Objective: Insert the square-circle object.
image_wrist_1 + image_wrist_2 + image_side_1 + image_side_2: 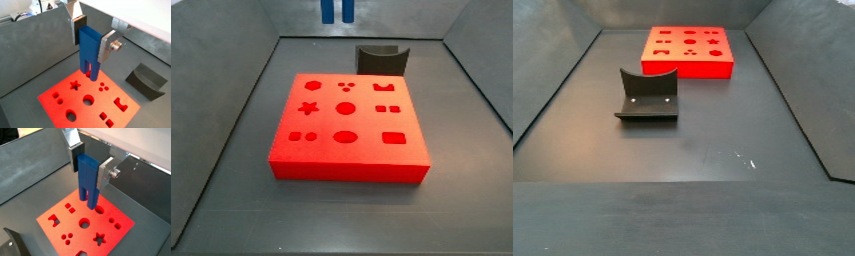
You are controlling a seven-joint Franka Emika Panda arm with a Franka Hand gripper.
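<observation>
My gripper [92,41] is shut on the square-circle object [89,52], a tall bright-blue peg with two prongs below. It hangs upright above the far edge of the red block [67,100], whose top has several shaped holes. Both wrist views show this; in a wrist view the gripper [90,165] clamps the peg [87,183] by its upper part, prongs down over the red block [70,218]. In a side view only the peg's prongs [337,10] show, well above the red block [325,122]. The gripper is out of view in both side views.
A dark grey curved block [381,58] stands on the floor just behind the red block, and also shows in a wrist view [147,80] and in a side view [647,95]. Grey sloping walls [225,110] enclose the floor. The red block [690,68] sits near the bin's middle.
</observation>
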